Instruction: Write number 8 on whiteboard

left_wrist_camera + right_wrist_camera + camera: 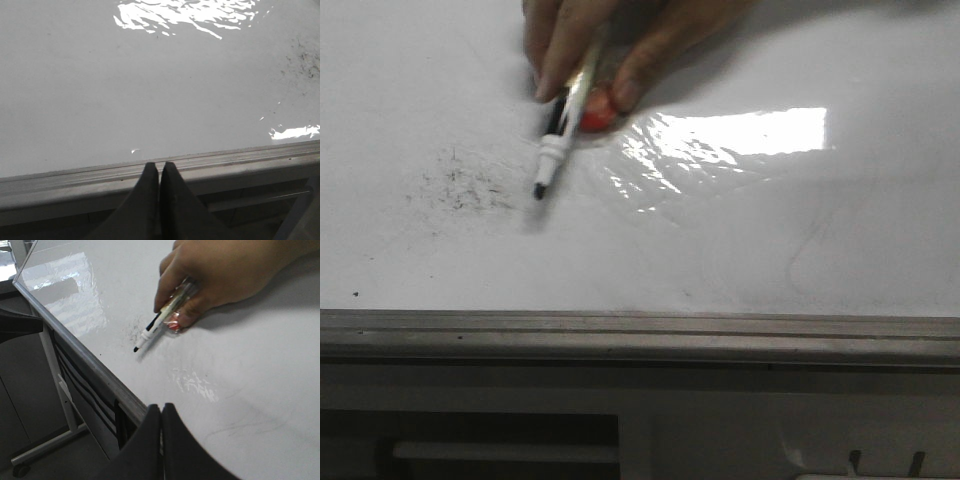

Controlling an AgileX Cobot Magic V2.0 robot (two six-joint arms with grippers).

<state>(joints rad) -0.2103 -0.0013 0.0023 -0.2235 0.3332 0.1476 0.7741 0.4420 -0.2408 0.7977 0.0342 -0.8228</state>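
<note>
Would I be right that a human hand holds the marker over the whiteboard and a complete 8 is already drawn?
Not quite: no 8 is drawn yet. The front view shows the hand holding the marker over the whiteboard, with only faint specks.

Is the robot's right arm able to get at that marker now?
Probably not: a person's hand grips the marker on the whiteboard, and the right tool is shut near the edge.
</note>
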